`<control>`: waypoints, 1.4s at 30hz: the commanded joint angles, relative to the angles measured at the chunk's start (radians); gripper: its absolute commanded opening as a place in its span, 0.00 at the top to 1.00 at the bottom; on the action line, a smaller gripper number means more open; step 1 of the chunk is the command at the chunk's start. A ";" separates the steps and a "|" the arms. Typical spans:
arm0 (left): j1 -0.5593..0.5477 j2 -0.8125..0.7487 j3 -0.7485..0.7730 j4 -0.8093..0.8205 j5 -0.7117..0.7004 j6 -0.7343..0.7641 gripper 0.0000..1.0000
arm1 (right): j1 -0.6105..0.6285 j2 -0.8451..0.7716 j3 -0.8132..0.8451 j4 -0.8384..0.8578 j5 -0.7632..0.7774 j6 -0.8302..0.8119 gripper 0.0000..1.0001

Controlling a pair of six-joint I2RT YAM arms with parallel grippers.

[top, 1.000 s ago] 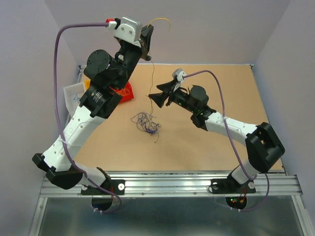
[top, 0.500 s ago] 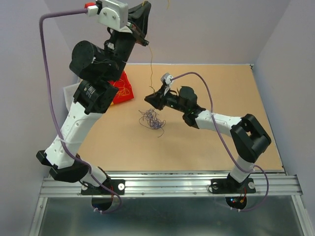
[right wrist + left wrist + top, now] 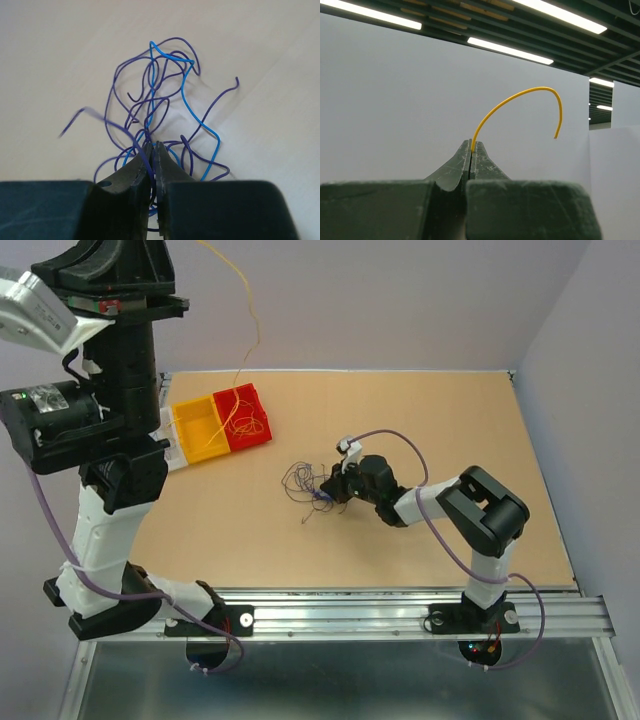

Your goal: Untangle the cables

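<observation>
Left gripper (image 3: 471, 145) high above the table (image 3: 450, 420), clenched on one yellow wire (image 3: 517, 93). A short end arcs free above the tips; the long part hangs down toward the red bin (image 3: 262, 438), where other yellow strands lie. I cannot tell whether the lower end touches the bin. Right gripper (image 3: 153, 147) is low on the table, pinched shut on the near edge of the tangle (image 3: 155, 110), purple strands with one blue wire (image 3: 183, 95) looped through them. The tangle sits mid-table, well apart from the bin. Step in hand, as I judge it: drop the freed yellow wire into the red bin while the right holds the heap down. To do it well, I should lower the left arm until the slack coils inside the bin walls, and only then part the fingers; letting go from this height would likely let the wire drift or spring onto the table. The pinch is near one end, so the wire will swing, and slow travel suits it. The right should hold firm without dragging, lest the loops tighten. Blue looks the likeliest next strand.
</observation>
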 commanded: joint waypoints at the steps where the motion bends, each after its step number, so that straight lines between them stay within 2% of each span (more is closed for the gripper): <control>1: -0.004 -0.045 -0.084 0.115 -0.038 0.080 1.00 | 0.009 -0.042 -0.048 0.069 0.123 0.012 0.87; 6: -0.004 -0.097 -0.345 0.179 -0.046 0.146 1.00 | 0.009 -0.169 -0.078 0.030 0.140 0.012 0.79; 8: -0.003 -0.136 -0.499 0.294 -0.099 0.169 1.00 | 0.009 -0.233 -0.085 0.003 0.142 0.009 0.75; 14: 0.017 -0.146 -0.680 0.354 -0.139 0.195 1.00 | 0.009 -0.338 -0.039 -0.150 0.208 -0.018 0.61; 17: 0.080 -0.150 -0.770 0.354 -0.115 0.149 1.00 | 0.009 -0.372 0.011 -0.232 0.245 -0.017 0.56; 19: 0.130 -0.136 -0.786 0.340 -0.095 0.076 1.00 | 0.008 -0.395 0.042 -0.260 0.284 -0.018 0.55; 20: 0.208 -0.131 -0.792 0.313 -0.051 0.043 1.00 | 0.008 -0.402 0.048 -0.283 0.289 -0.020 0.54; 23: 0.313 -0.113 -0.816 0.296 0.041 -0.059 1.00 | 0.009 -0.436 0.080 -0.318 0.306 -0.025 0.51; 28: 0.439 -0.100 -0.899 0.332 0.123 -0.136 1.00 | 0.009 -0.461 0.137 -0.353 0.324 -0.026 0.48; 31: 0.534 -0.097 -0.938 0.392 0.169 -0.236 1.00 | 0.008 -0.461 0.189 -0.385 0.331 -0.028 0.48; 34: 0.597 -0.073 -0.959 0.435 0.183 -0.288 1.00 | 0.008 -0.459 0.220 -0.389 0.334 -0.032 0.46; 37: 0.620 -0.024 -0.974 0.469 0.173 -0.265 1.00 | 0.008 -0.452 0.241 -0.393 0.325 -0.025 0.46; 42: 0.671 0.071 -0.925 0.457 0.182 -0.279 1.00 | 0.008 -0.446 0.217 -0.364 0.305 -0.018 0.46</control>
